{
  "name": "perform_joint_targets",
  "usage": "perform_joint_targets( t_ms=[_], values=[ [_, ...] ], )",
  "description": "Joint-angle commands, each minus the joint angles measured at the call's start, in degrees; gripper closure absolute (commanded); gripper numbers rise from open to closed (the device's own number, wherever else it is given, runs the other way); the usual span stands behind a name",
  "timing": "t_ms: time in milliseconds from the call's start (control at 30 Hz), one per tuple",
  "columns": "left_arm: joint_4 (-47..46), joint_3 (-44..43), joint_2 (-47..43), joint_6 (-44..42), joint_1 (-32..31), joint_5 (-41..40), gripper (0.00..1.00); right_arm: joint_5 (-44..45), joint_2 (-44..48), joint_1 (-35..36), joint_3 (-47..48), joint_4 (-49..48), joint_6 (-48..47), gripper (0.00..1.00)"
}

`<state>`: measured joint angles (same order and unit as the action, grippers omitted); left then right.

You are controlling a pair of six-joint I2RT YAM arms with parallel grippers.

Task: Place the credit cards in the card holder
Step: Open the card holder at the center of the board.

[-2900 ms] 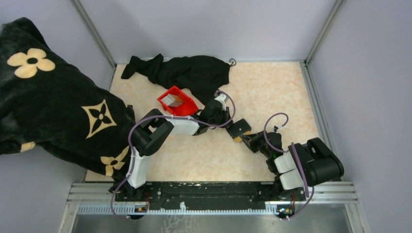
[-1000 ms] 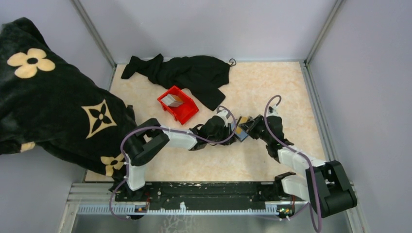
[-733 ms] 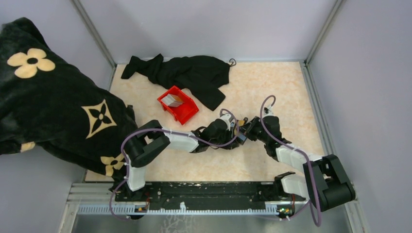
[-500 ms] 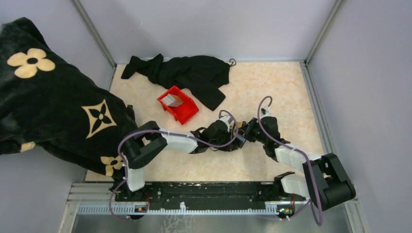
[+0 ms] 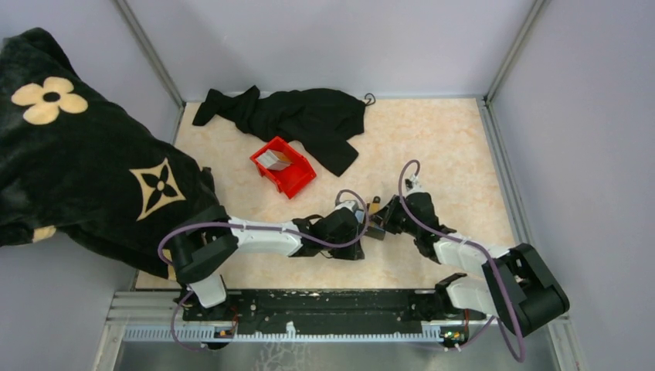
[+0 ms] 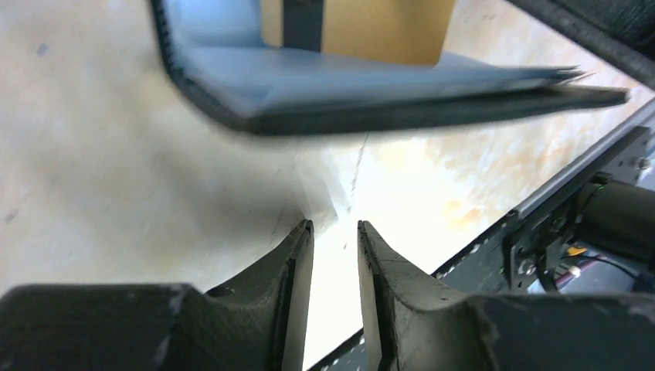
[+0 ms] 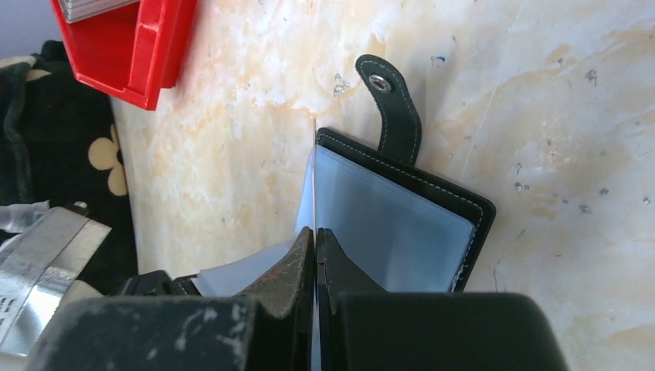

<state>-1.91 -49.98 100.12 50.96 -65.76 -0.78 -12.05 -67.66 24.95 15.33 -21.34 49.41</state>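
You'll see the black blanket with tan flower motifs (image 5: pixel 85 162) filling the left side, draped over the left edge of the pale marbled surface (image 5: pixel 448 147). A black garment (image 5: pixel 301 116) lies crumpled at the far middle. Both arms reach in from the near edge. The left arm (image 5: pixel 263 232) stretches to the right, the right arm (image 5: pixel 463 251) bends to the left, and they meet near the middle of the surface.

The red bin (image 5: pixel 293 176) sits just near of the garment. Grey-white and tan credit cards (image 5: pixel 272 160) are inside it, well apart from where the arms meet.

The card holder (image 7: pixel 402 224) is open between the two wrists, its pale clear sleeves showing inside the black cover. Its strap with a snap (image 7: pixel 394 108) lies flat on the surface beyond the far edge. In the left wrist view, a tan-gold card (image 6: pixel 386 31) with a dark stripe shows inside the open holder.

Your right fingers (image 7: pixel 340 270) are pressed together on a thin pale leaf at the holder's left edge. It is seen edge-on, so you cannot tell whether it is a sleeve or a card. Your left fingers (image 6: pixel 297 263) have only a narrow gap between them and hold nothing, just below the holder's spine.
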Motion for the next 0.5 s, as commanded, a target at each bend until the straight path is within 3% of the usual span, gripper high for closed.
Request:
perform_joint_targets(
  t_ms=[0,467],
  values=[
    [16.62,3.26,-2.78,2.54,-1.24,-5.57,0.64,3.55,0.31,2.58,-0.91,-1.87,-2.39,1.0],
    [25.26,6.71,-24.07,13.53,-2.5,-17.65,0.63,25.87,7.6,17.65,-0.87,7.01,-7.38,1.0]
  ],
)
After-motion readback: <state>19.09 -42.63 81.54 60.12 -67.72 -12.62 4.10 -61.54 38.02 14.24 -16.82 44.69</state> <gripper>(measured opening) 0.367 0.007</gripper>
